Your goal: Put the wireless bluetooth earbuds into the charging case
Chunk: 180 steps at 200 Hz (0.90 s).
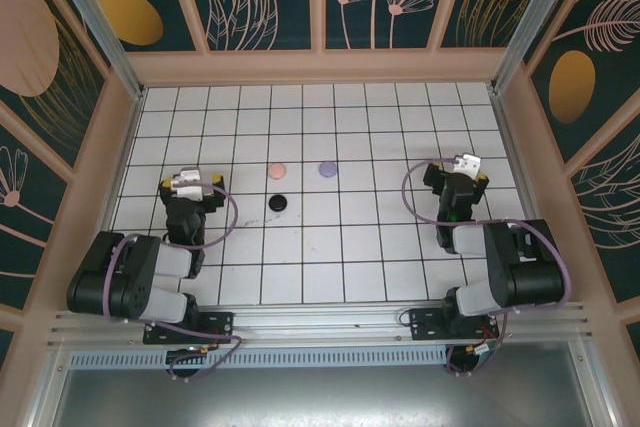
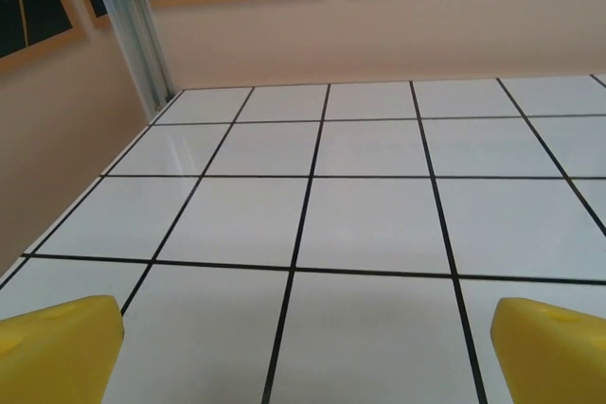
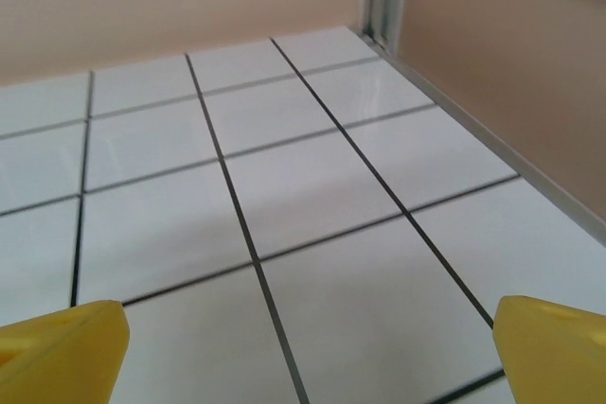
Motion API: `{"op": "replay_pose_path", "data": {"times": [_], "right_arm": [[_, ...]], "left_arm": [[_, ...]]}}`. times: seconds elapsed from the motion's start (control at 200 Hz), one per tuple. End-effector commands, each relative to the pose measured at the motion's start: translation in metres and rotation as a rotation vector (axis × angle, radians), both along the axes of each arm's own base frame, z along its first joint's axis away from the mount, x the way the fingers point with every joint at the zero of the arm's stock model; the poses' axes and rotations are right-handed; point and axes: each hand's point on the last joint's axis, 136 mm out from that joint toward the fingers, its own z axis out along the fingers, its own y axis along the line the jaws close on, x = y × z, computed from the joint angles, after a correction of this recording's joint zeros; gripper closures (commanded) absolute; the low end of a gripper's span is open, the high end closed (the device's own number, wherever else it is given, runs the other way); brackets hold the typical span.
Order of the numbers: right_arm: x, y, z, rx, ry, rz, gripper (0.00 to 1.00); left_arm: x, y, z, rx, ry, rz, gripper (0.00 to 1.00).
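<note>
Top external: pink case [image 1: 277, 169], lilac case [image 1: 326, 169] and black case [image 1: 279, 203] are seen on the surface [image 1: 380, 247]; left jaws and right jaws are spread apart.

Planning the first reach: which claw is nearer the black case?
Left. The left claw stands open to the left of the black case, roughly level with it and apart from it. The right claw, also open, is much farther off on its right.

Three round cases are lying on the white gridded table [image 1: 350, 267]; the pink case [image 1: 277, 169] and the lilac case [image 1: 326, 169] are sitting side by side, not touching; the black case [image 1: 279, 203] is resting just nearer the arms, below the pink one; the left gripper [image 1: 192, 184] and the right gripper [image 1: 460, 169] are flanking them, jaws spread, well apart from every case.
</note>
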Motion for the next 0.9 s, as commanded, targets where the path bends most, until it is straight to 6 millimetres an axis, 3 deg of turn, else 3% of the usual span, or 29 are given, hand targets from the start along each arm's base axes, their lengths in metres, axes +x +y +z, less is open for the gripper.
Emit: {"op": "replay_pose_path", "data": {"times": [0.0,0.125,0.25,0.355,0.896], "right_arm": [[0.003,0.008,0.023,0.012,-0.13,0.08,0.01],[-0.001,0.011,0.019,0.03,-0.176,0.153,0.01],[0.008,0.016,0.011,0.066,-0.115,0.213,0.01],[0.008,0.015,0.012,0.071,-0.121,0.217,0.01],[0.01,0.016,0.01,0.062,-0.105,0.225,0.01]], "left_arm": [[0.007,-0.009,0.03,-0.046,-0.148,-0.08,0.01],[0.018,-0.011,0.025,-0.062,-0.106,-0.123,0.01],[0.027,-0.011,0.019,-0.088,-0.063,-0.153,0.01],[0.034,0.004,0.016,-0.123,-0.045,-0.083,0.01],[0.031,0.006,0.018,-0.122,-0.056,-0.074,0.01]]}}
